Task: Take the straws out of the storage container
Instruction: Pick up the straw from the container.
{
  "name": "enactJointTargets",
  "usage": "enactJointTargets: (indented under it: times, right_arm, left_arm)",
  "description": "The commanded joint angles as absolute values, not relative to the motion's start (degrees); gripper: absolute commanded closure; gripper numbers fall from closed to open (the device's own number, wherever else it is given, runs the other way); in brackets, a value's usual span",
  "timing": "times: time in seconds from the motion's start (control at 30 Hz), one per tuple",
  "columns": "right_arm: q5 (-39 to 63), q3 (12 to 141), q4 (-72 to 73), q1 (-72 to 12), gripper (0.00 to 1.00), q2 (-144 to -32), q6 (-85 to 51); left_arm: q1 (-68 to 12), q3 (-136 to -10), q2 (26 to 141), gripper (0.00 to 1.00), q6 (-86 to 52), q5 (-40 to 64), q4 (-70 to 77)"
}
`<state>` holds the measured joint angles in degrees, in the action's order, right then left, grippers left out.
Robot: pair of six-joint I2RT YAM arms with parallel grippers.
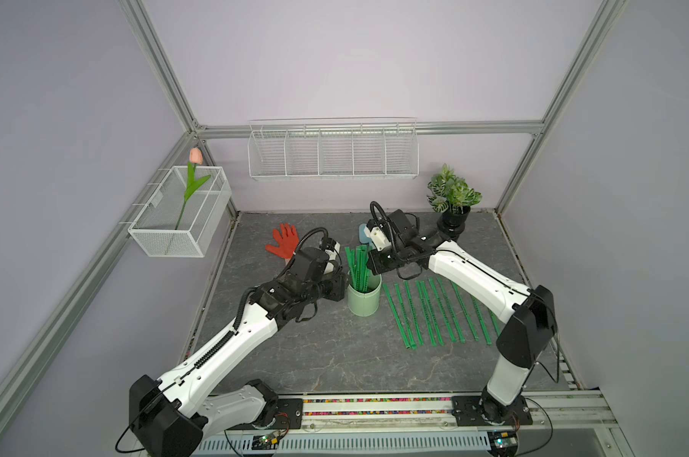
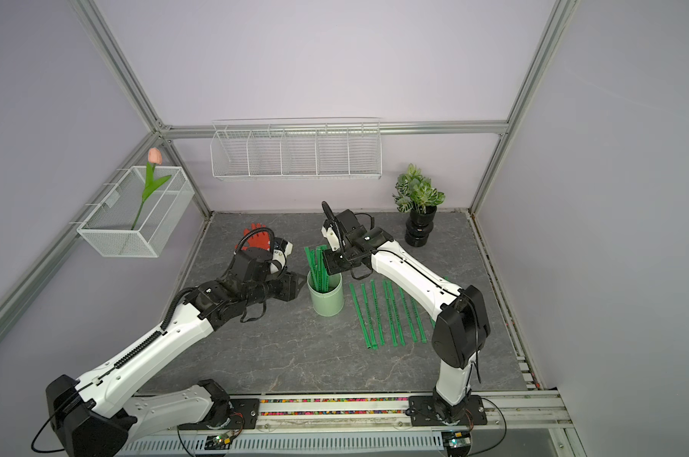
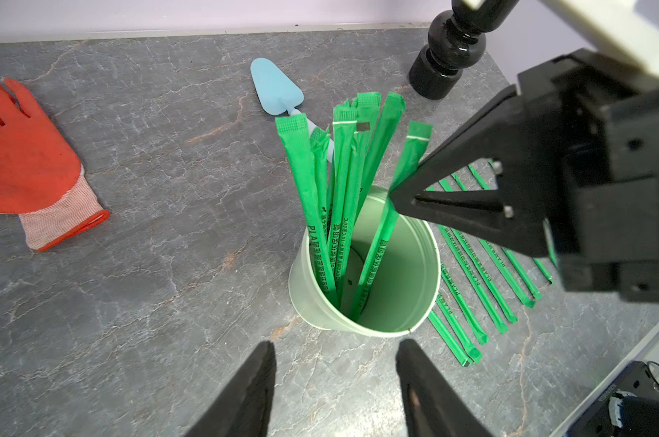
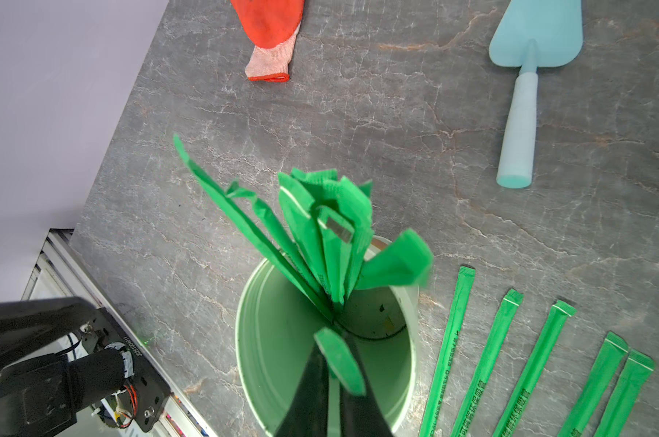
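The storage container, a pale mint cup [image 1: 364, 302] [image 2: 327, 302], stands mid-table with several green straws [image 1: 358, 265] [image 3: 339, 181] [image 4: 320, 227] leaning upright in it. My right gripper [image 4: 337, 340] [image 1: 370, 259] hangs over the cup's rim, shut on one straw [image 3: 411, 159] that leans apart from the bunch. In the left wrist view its fingertip [image 3: 400, 196] pinches that straw above the rim [image 3: 430, 242]. My left gripper [image 3: 335, 352] [image 2: 301, 283] is open beside the cup on the side away from the loose straws, apart from it and holding nothing. Several more straws [image 1: 438, 312] [image 4: 509, 359] lie in a row on the table.
A red glove [image 1: 283, 239] [image 3: 21, 159] and a light blue trowel [image 3: 279, 89] [image 4: 528, 75] lie behind the cup. A black plant pot [image 1: 453, 223] stands at the back right. White wire baskets [image 1: 333, 154] [image 1: 180, 213] hang on the walls.
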<state>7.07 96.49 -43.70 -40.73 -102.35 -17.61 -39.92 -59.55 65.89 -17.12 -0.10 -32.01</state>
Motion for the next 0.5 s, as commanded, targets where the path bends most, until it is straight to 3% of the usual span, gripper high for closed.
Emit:
enactJointTargets:
  times: [0.0,0.47]
  right_arm:
    - [6.3,97.0,-46.3,-41.2,0.91,-99.9,-16.5]
    - [4.7,101.5,-51.2,-41.2,0.91,-98.6,-14.3]
  left_arm:
    - [-40.1,-59.5,65.6,0.45,-17.0,0.0,-32.0]
    - [-40.1,-59.6,65.6,0.45,-17.0,0.1,-31.9]
